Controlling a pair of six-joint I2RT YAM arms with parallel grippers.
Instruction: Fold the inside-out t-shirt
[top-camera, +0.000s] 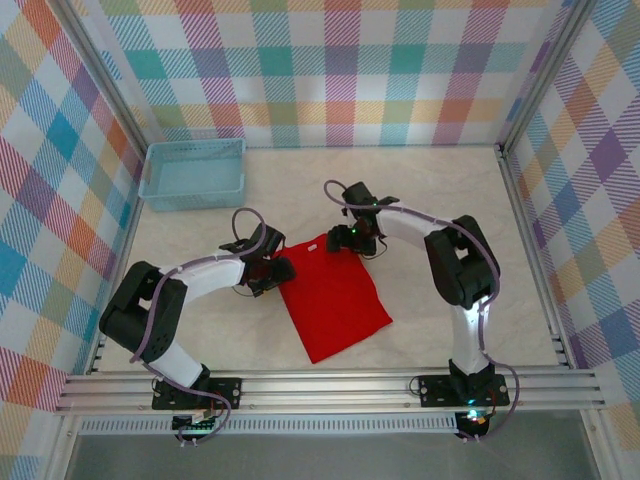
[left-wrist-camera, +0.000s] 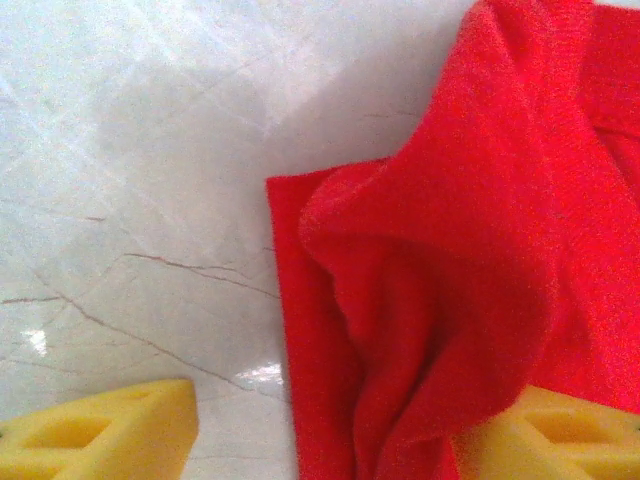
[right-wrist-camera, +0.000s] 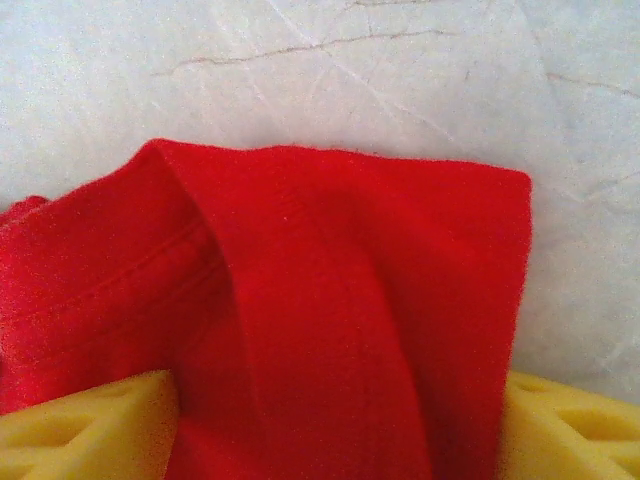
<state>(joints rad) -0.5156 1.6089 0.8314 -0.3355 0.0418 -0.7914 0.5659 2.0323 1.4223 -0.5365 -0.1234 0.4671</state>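
As the left end effector (top-camera: 270, 270) and right end effector (top-camera: 352, 238) straddle the shirt's (top-camera: 335, 300) edges wide open, holding nothing, near-right of the basket (top-camera: 192, 201), a fold seems to be starting; next, both must pinch cloth.

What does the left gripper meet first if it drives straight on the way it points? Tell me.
The red t-shirt: the left gripper has a raised fold of it between its open fingers. Past the fold lies the tabletop, though depth is unclear.
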